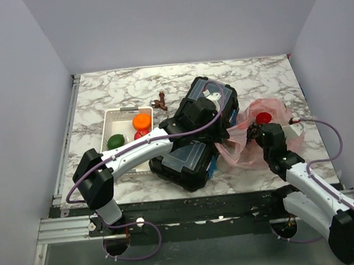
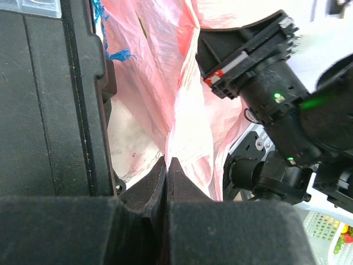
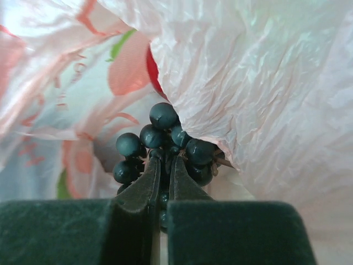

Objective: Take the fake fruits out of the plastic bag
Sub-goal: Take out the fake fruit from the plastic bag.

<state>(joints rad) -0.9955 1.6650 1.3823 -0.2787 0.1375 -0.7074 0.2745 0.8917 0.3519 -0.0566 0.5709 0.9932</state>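
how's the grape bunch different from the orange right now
The grape bunch is a dark cluster of small balls; the orange is one bright round ball. The grape bunch sits inside the plastic bag, while the orange lies in the white tray. The right pincer is shut on the grape bunch; nothing holds the orange. Both are fake fruits.

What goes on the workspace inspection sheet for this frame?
Surface: marbled table.
Job's things: bag at right, holding grapes and a red fruit; orange, green fruit and second red fruit in tray.
Clutter: toolbox mid-table; small figure behind it.
End effectors: left end effector shut on bag; right end effector shut on grapes.
Cables: purple cables along both arms.
Surroundings: plain walls.
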